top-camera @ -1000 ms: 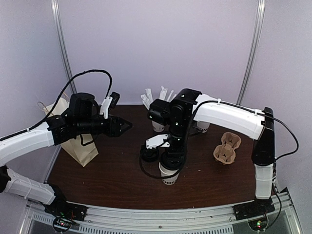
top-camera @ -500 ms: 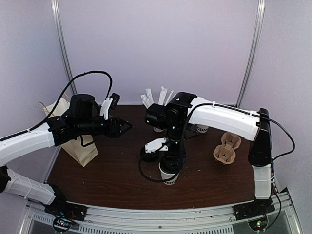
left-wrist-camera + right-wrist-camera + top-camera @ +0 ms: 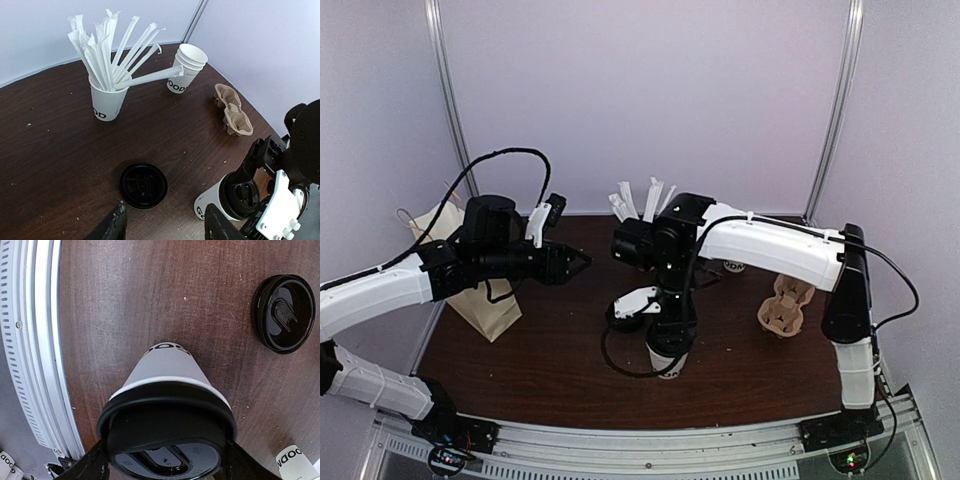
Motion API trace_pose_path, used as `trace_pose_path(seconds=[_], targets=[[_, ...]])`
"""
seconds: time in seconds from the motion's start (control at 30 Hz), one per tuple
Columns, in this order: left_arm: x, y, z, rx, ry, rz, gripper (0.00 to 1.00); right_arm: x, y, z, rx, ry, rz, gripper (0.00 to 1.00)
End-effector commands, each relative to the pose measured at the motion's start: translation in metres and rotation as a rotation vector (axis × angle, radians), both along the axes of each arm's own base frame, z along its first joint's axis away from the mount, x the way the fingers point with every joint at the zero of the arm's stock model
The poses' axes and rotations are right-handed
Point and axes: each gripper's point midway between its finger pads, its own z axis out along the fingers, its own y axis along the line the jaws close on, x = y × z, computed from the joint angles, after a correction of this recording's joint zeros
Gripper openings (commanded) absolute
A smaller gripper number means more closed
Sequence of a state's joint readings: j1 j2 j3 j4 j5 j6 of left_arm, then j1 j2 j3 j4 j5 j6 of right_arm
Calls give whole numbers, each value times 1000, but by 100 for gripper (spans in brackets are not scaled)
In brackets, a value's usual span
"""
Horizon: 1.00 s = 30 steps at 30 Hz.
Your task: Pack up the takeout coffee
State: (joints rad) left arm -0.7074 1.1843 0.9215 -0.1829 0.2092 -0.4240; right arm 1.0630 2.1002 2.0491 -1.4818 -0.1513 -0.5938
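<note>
Dark wooden table (image 3: 540, 350), takeout coffee (image 3: 167, 370) near its front edge, mostly hidden from above by your right gripper (image 3: 165, 456) open over its lidded top, left gripper (image 3: 165, 225) spread, loose lid (image 3: 143, 185) just beside.

Right gripper (image 3: 670, 338) is covering the white paper cup (image 3: 666, 366); black lid (image 3: 623, 313) is lying just beside; cup carrier (image 3: 787, 303) and paper bag (image 3: 485, 305) are standing well apart.

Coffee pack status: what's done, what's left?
Done: the takeout coffee wears its black lid. In hand: nothing; the right gripper has its jaws open around that lid, cup apparently on the table. Remaining: nothing packed yet; the cup carrier and paper bag stand apart from it. The left gripper is open, empty.
</note>
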Motion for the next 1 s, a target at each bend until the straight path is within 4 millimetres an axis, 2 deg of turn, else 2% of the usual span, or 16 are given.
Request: trace_pose_path(seconds=[0.0,0.43,0.8,0.97], targets=[[5,-2,7,-34,-23,7,54,2,3,1,-14,-29,-7,73],[6,-6,5,-42,-9,-4,54,0,2,-4,-41,-44,5,77],[7,-10,3,-47,2,-14,54,3,3,4,-23,-68,2,84],[7,-11,0,-46,13,-18,54,3,1,14,-2,-82,1,89]])
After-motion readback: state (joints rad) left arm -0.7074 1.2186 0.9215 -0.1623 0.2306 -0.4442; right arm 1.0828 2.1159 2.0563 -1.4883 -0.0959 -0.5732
